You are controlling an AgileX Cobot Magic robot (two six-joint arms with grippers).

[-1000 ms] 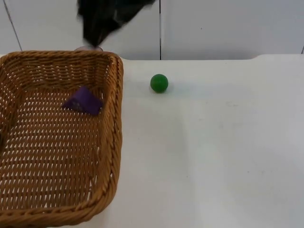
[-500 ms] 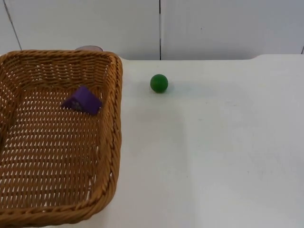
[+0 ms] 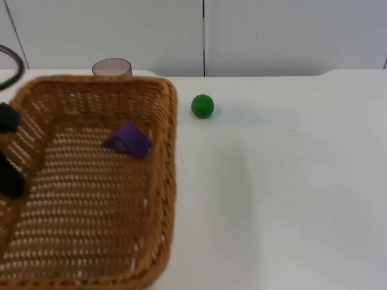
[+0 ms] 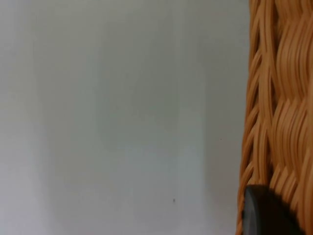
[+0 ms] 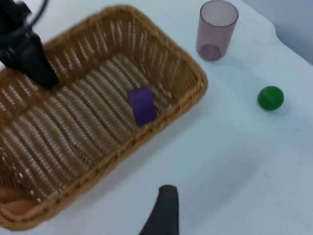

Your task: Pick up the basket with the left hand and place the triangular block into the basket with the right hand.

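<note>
1. Top view, nearest ground first: the wicker basket (image 3: 91, 187) takes up the lower left of the frame. I read the left gripper (image 3: 9, 163) as pinching its left rim, at the far left edge.
2. Left wrist view confirms it: the woven wall (image 4: 279, 107) runs right beside the black fingertip (image 4: 266, 213), white table (image 4: 122, 117) behind.
3. Inside the basket, toward its far half, lies the purple triangular block (image 3: 128, 139), resting on the weave and apart from the walls.
4. Right of the basket's far corner, a green ball (image 3: 202, 106) sits on the table, near the rim but not touching.
5. Farthest back, a translucent cup (image 3: 112, 67) stands just behind the basket's far rim, against the grey partition.
6. Right wrist view looks down on the lot from above: basket, block (image 5: 142, 105), cup (image 5: 216, 29), ball (image 5: 270, 98). One right fingertip (image 5: 164, 210) shows; whether the right gripper is spread or closed I cannot tell. I take that arm to be drawing up and away, empty.
7. Judgement: block is in, so placing is done. Next calls only for a steady hold on the basket, or a level set-down.
</note>
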